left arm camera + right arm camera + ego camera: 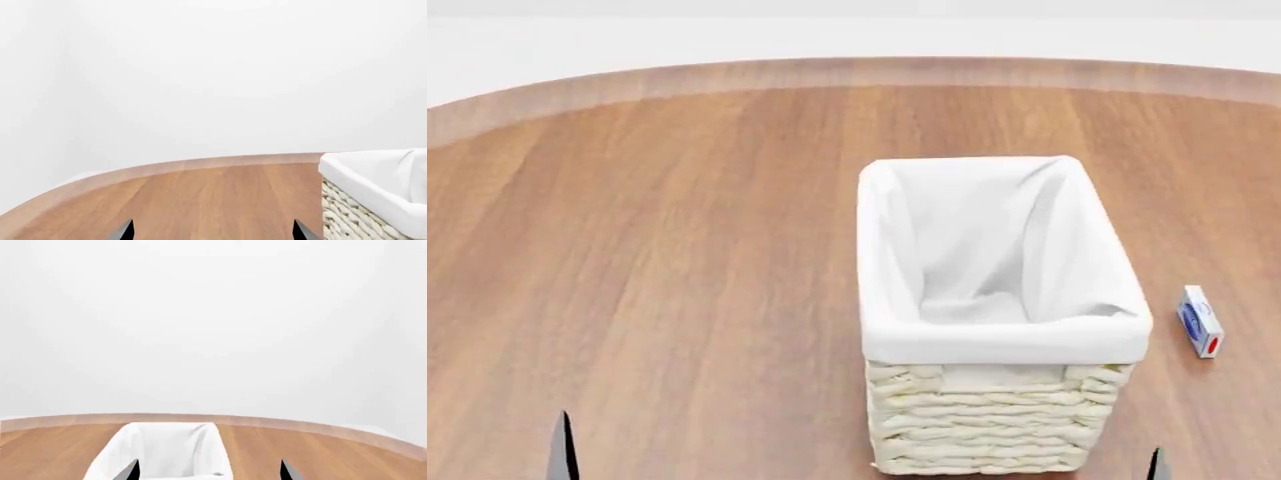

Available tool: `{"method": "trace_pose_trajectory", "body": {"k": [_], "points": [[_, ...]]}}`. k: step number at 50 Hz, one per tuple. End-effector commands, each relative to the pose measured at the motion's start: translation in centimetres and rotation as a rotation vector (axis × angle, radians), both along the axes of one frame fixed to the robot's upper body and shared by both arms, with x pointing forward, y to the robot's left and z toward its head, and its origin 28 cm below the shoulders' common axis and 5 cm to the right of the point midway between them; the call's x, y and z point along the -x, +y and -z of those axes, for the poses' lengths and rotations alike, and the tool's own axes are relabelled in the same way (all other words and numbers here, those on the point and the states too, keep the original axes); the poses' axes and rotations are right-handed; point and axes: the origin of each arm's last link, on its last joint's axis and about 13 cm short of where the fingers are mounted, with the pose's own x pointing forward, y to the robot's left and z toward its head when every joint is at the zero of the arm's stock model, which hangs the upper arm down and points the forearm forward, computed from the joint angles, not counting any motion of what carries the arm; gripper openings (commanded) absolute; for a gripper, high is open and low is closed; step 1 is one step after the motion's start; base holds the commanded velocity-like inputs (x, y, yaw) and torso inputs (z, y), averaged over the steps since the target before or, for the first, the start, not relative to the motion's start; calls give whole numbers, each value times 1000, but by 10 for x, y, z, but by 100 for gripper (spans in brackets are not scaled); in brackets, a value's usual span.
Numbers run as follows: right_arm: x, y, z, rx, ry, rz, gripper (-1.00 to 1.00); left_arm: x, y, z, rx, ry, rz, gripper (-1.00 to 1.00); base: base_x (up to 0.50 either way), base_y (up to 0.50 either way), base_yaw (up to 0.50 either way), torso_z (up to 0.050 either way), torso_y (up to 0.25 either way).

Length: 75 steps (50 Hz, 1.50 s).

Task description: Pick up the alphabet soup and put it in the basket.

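Observation:
The basket point(977, 420) stands upright on the wooden table point(667, 250), a little right of the middle in the head view; its white liner shows and nothing shows inside. The alphabet soup is not in any view. My left gripper point(212, 231) is open and empty over bare wood, with the basket point(350, 215) off to one side of it. My right gripper point(209, 471) is open and empty, with the basket point(167, 445) ahead of it. In the head view only dark fingertips point(562, 450) show at the bottom edge on either side of the basket.
A small blue-and-white box point(1198, 321) with a red end lies on the table right of the basket. The table's curved far edge point(827, 72) runs across the back, with a plain white background behind it.

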Motion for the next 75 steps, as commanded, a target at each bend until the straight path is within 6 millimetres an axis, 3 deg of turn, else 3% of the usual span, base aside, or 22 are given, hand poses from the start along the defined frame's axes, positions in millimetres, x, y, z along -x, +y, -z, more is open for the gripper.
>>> {"method": "trace_pose_trajectory", "body": {"k": [1, 13, 14, 19, 20, 28, 36, 40, 48, 53, 58, 59, 63, 75], "points": [[36, -34, 20, 68, 87, 62, 100, -4, -1, 3, -7, 17, -6, 100, 0, 0, 0, 0, 0], [60, -48, 73, -46, 126, 122, 100, -7, 0, 4, -17, 24, -13, 100, 0, 0, 0, 0, 0], [62, -53, 89, -38, 125, 145, 100, -7, 1, 4, -16, 25, -15, 100, 0, 0, 0, 0, 0], [63, -55, 101, -54, 126, 170, 100, -10, 0, 9, -20, 34, -20, 100, 0, 0, 0, 0, 0], [56, -51, 128, -94, 155, 190, 100, -9, 3, 8, -21, 38, -31, 100, 0, 0, 0, 0, 0], [56, -51, 126, -97, 160, 188, 100, -8, 3, 8, -20, 35, -32, 100, 0, 0, 0, 0, 0], [54, -49, 139, -104, 172, 187, 100, -8, 3, 8, -19, 37, -31, 100, 0, 0, 0, 0, 0], [53, -49, 134, -107, 176, 198, 100, -9, 3, 9, -20, 38, -34, 100, 0, 0, 0, 0, 0], [53, -48, 153, -109, 196, 201, 100, -9, 3, 10, -18, 41, -34, 100, 0, 0, 0, 0, 0], [53, -48, 149, -116, 204, 206, 100, -9, 3, 10, -20, 42, -32, 100, 0, 0, 0, 0, 0], [52, -49, 164, -120, 217, 216, 100, -9, 3, 11, -18, 43, -33, 100, 0, 0, 0, 0, 0], [52, -49, 158, -122, 218, 215, 100, -9, 3, 11, -19, 43, -34, 100, 0, 0, 0, 0, 0], [52, -48, 169, -127, 229, 218, 100, -9, 3, 11, -18, 44, -34, 100, 0, 0, 0, 0, 0], [51, -44, 175, -131, 246, 216, 100, -9, 3, 11, -17, 44, -35, 100, 0, 0, 0, 0, 0]]}}
